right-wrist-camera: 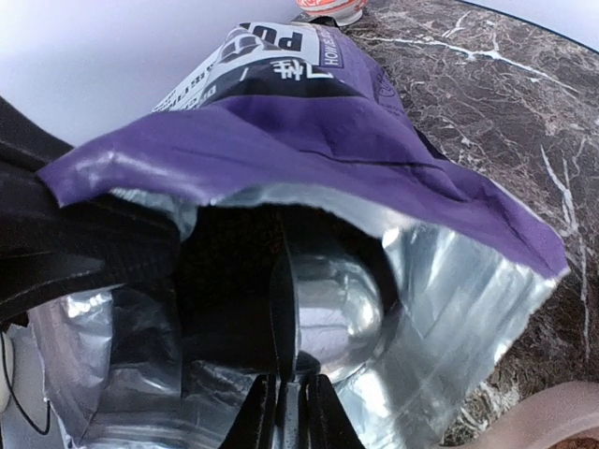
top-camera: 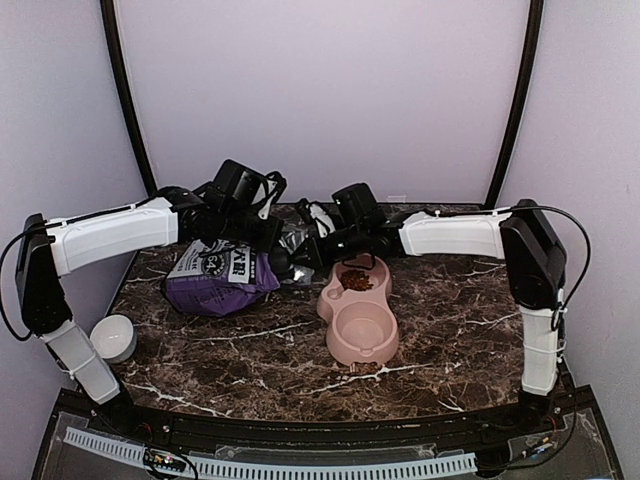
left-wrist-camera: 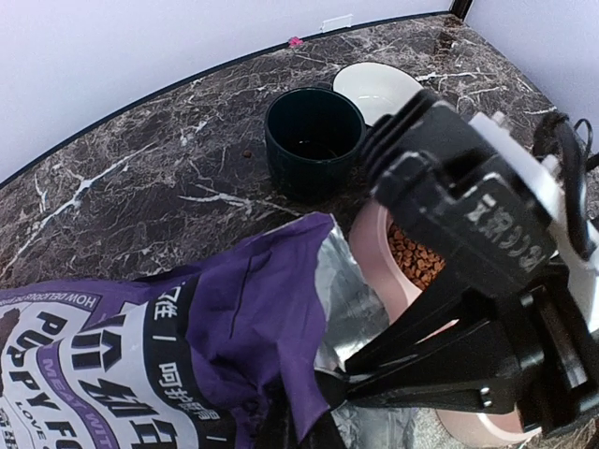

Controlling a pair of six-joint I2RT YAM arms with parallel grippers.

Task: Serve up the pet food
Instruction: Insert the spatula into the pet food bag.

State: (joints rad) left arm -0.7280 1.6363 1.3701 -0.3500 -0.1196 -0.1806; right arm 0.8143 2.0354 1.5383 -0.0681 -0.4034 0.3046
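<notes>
Two end effectors meet at the back of the table [top-camera: 450,330] in the top view. A purple bag [top-camera: 215,280] lies on its side there, with its open mouth turned toward a pink double bowl [top-camera: 362,348]. The pet food [top-camera: 357,281] sits as a small brown heap in the far half of that bowl. The left end effector [top-camera: 272,258] is clenched on the bag's mouth, and the right end effector [top-camera: 312,250] is just beside it, at the same mouth. From the left wrist we see the bag close up, purple outside and shiny silver inside. The right end effector's black fingers pinch the handle of a scoop that reaches into it. Behind them the pet food shows in the pink bowl, just beside the bag. Farther back a dark cup [left-wrist-camera: 314,136] and a white dish [left-wrist-camera: 379,89] stand side by side. From the right wrist we look into the open bag. Its purple lip is on top. The right fingers are squeezed together on the handle of a shiny scoop inside the bag.
</notes>
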